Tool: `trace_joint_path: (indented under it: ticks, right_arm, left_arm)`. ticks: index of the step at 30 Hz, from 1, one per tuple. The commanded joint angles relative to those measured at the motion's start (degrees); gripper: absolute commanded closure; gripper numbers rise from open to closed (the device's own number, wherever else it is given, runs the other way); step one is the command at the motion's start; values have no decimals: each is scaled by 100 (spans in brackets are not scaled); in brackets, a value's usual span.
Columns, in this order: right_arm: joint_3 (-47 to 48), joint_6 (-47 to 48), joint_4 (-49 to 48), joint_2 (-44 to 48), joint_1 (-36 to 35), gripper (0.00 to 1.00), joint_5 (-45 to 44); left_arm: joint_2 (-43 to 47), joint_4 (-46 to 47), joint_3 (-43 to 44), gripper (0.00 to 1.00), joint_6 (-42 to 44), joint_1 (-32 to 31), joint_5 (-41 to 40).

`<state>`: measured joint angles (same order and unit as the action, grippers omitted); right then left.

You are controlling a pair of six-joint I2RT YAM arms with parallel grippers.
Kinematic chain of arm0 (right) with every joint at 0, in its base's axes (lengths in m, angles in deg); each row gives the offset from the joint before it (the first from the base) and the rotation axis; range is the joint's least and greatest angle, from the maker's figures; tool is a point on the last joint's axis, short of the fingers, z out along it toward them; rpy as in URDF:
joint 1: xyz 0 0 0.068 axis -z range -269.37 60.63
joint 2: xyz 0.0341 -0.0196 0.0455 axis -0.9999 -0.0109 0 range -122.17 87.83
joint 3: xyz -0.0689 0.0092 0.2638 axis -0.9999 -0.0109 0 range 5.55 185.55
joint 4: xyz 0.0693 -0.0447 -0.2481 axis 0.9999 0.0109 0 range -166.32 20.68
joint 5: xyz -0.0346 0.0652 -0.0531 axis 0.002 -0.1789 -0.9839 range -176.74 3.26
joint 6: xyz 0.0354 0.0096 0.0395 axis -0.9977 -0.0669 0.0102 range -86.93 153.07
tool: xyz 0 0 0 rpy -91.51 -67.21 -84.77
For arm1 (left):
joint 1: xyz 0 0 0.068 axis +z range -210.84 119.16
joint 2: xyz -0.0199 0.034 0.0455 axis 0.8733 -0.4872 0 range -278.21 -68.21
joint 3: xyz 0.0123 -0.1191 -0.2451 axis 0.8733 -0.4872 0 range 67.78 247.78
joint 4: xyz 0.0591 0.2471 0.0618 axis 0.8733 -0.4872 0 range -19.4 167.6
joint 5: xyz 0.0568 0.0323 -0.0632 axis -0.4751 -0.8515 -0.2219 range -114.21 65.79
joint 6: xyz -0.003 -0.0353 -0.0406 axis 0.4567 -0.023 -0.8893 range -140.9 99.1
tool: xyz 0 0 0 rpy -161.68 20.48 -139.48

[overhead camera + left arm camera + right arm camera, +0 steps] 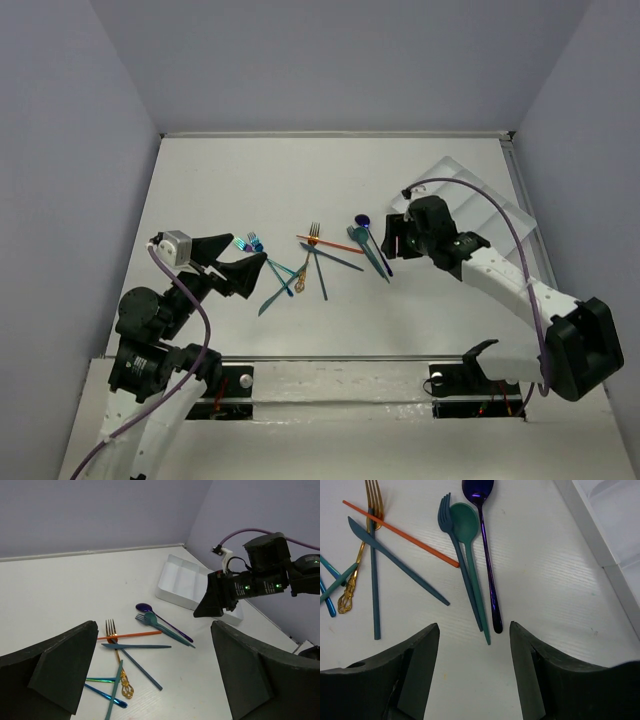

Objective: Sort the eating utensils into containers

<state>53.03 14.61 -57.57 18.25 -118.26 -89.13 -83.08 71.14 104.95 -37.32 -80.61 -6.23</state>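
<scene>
We see the right gripper (473, 629) with its jaws spread wide above the white table (555, 565). Three utensils lie side by side, handles pointing toward the gap: a blue fork (445, 515), a teal spoon (466, 525) touching it, and a purple spoon (477, 490) just to the right. An orange utensil (400, 532) runs diagonally, ending at the blue fork's handle, and crosses a gold fork (372, 500). A dark blue knife (395, 560) lies below it on a similar diagonal. A second blue handle (375, 595) crosses the knife. The tray (615, 510) occupies the upper right corner, apart from the spoons.
</scene>
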Motion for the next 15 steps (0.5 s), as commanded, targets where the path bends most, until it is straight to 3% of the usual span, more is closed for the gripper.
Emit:
trace_joint_path:
  ticks: [1,7,10,12,15]
  right_arm:
    - [393,167,-292,-633,-38,36,-147]
    - [806,316,-442,-1547,-38,40,-410]
    - [1069,395,-468,-2004,-38,45,-481]
    - [1245,439,-485,-2217,-38,53,-534]
    - [1456,475,-477,-2602,-38,55,-561]
  left_arm:
    - [-33,242,36,1,-10,26,13]
    - [-51,259,36,1,-1,26,57]
    - [-24,259,36,1,-1,26,66]
    - [-15,250,36,1,-1,26,57]
    - [2,250,36,1,-1,26,48]
